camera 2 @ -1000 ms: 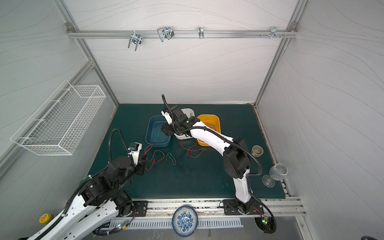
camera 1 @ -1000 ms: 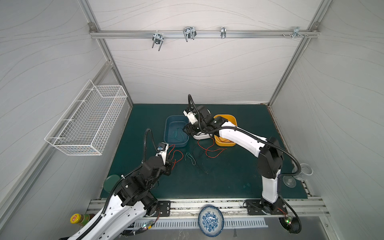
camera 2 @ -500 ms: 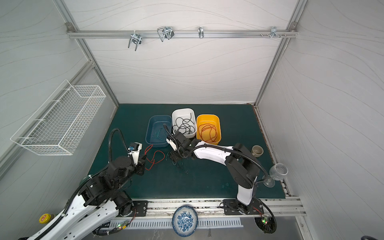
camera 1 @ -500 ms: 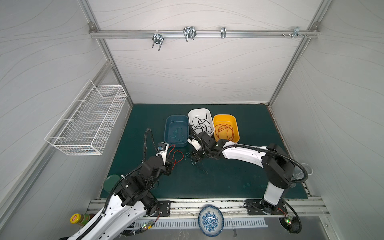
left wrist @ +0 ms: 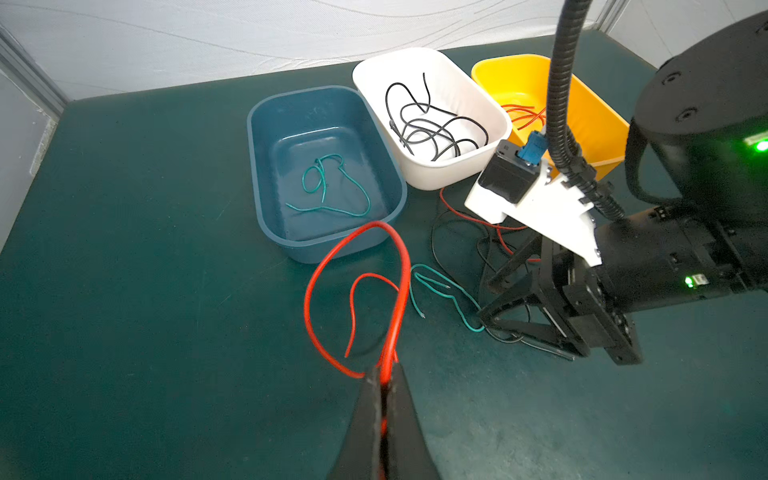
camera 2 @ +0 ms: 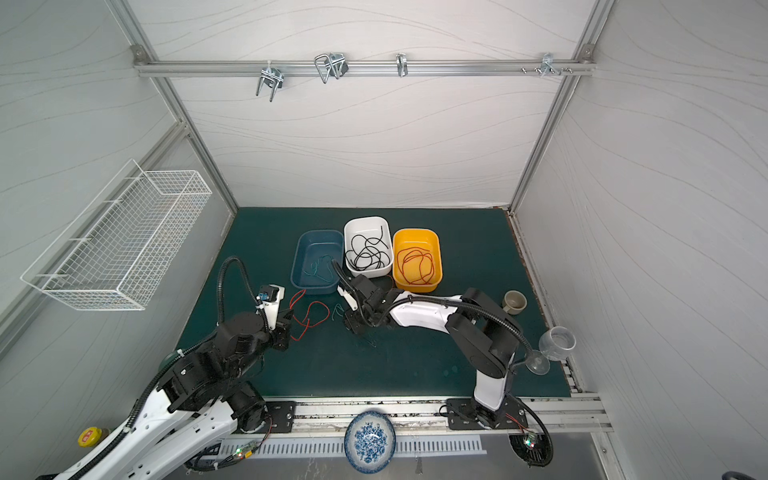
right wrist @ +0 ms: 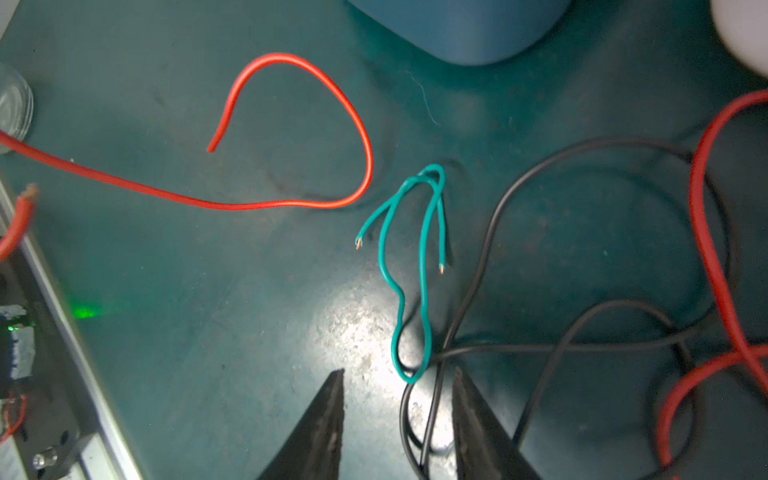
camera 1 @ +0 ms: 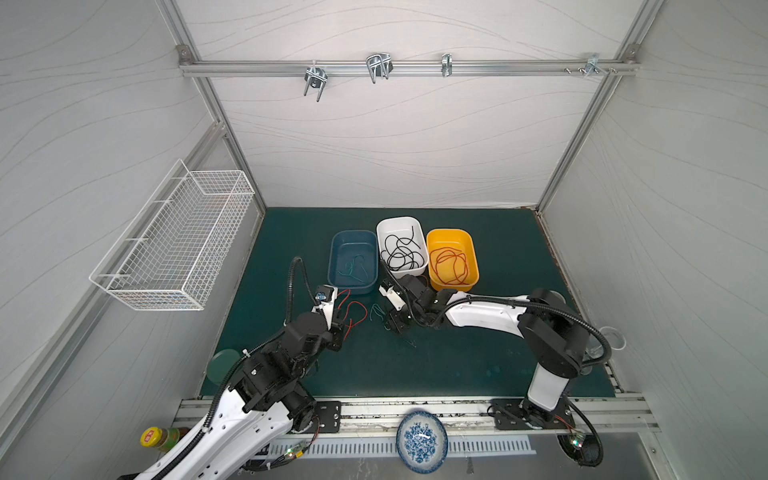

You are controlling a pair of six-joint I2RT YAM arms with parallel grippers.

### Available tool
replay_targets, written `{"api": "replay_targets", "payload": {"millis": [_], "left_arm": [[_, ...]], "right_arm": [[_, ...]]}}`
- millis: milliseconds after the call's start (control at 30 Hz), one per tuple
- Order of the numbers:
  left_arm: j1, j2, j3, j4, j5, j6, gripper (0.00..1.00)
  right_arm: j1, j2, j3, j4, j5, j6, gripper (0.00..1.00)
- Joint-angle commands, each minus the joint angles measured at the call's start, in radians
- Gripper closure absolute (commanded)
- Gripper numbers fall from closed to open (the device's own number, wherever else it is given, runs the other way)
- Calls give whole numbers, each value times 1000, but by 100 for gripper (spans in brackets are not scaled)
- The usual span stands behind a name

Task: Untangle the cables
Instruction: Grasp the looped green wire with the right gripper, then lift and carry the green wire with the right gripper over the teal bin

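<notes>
My left gripper (left wrist: 384,370) is shut on a red cable (left wrist: 309,299) that loops up off the green mat; in a top view this gripper (camera 1: 343,328) sits left of centre. A teal-green cable (right wrist: 424,249) lies folded on the mat, its low bend crossing a black cable (right wrist: 490,249). My right gripper (right wrist: 399,378) is open, low over the mat, its jaws astride a black cable loop just below the green bend. In a top view it (camera 1: 392,326) is beside the green cable (camera 1: 376,311). A second red cable (right wrist: 706,232) runs past on the mat.
At the back stand a blue bin (camera 1: 353,232) with a green cable, a white bin (camera 1: 401,219) with black cables and a yellow bin (camera 1: 451,231) with red ones. A wire basket (camera 1: 174,245) hangs on the left wall. Glassware (camera 2: 557,343) and a cup (camera 2: 514,301) stand right.
My right arm has swung from over the bins down to the mat by the green cable, and its jaws have narrowed. The left arm and its red cable have not moved.
</notes>
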Motion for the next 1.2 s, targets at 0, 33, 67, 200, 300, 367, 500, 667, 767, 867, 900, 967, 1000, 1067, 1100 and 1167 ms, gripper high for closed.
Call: {"api": "replay_targets", "payload": {"millis": [0,33,67,200,300,367,500,667,767,867,900,967,1000,1067,1100,1167], "left_arm": [[3,6,9,37,8,4,100],[3,8,9,36,10,4,100],[2,10,9,35,13,4,100],[3,19,9,35,18,2,100],[3,29,11,34,25,2,100],[3,34,11,35,29,0,100],[3,39,10,35,32,1,100],[2,37,10,36,35,1,100],[3,39,10,36,36,1,100],[4,39,9,36,36,1,100],[2,39,9,35,39,1,100],[3,40,9,36,39,1,100],[4,40,9,35,38,1,100],[4,42,9,36,40,1,100],[3,43,10,37,41,1,100],[4,45,10,37,42,1,100]], "right_arm": [[7,37,13,33,34,2,64],[7,42,14,39,45,3,65],[7,48,15,44,57,2,66],[7,84,38,40,67,-1,70],[6,97,44,48,72,0,73],[7,108,50,49,77,0,73],[7,121,60,46,78,-1,79],[7,115,58,49,83,-3,87],[7,112,60,47,83,-5,93],[7,97,56,41,85,-5,96],[7,87,52,41,87,-4,96],[7,67,49,39,87,-6,98],[7,57,49,35,89,-6,99],[7,36,51,28,88,-6,99],[7,25,52,23,88,-6,100],[7,2,53,13,88,-7,100]]}}
